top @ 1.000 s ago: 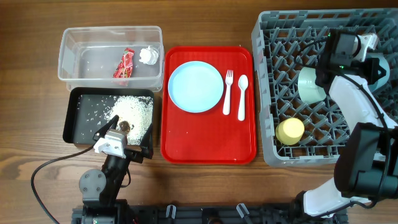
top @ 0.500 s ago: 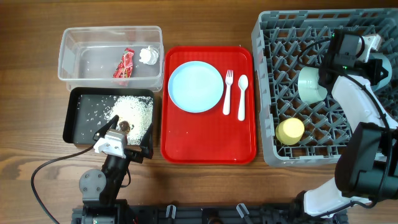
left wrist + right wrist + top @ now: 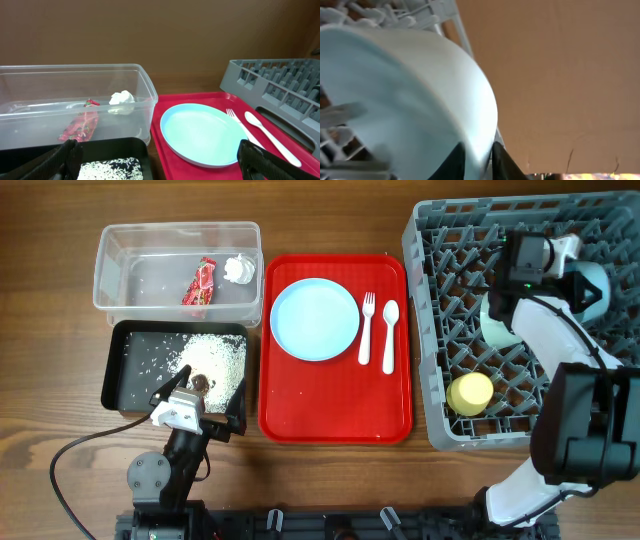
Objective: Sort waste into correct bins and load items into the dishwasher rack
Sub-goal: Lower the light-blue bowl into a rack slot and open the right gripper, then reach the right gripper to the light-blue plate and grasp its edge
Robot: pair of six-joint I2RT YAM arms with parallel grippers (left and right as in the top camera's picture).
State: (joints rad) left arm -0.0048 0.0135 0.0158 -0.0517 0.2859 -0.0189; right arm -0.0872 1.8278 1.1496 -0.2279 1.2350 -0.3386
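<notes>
- Wood-grain table carries the whole layout, and the grey dishwasher rack fills its right side.
- On the right gripper, the dark fingers stand one on each side of a thin bowl wall. They are opening to let it go.
- What they are releasing is the light-blue bowl, loose at its rim and tipped on edge. It is over the far right part of the rack, with pegs just behind it.
- Whether the bowl's lower edge already rests between the pegs is hidden.
- The step in hand looks like seating this bowl. It is best to let it settle into a slot between peg rows as the grip eases.
- The fingers should then part only a little and back straight off along the rim, so they do not drag the bowl over.
- The mint bowl lies just left of the right arm, and the yellow cup sits nearer the front. The retreat should rise clear of both.
- The left gripper is spread wide and holds nothing. It hovers at the near edge of the black tray, where the rice grains lie.
- The red wrapper and tissue are in the clear tub.
- The plate, fork and spoon lie on the red tray, not yet loaded.
</notes>
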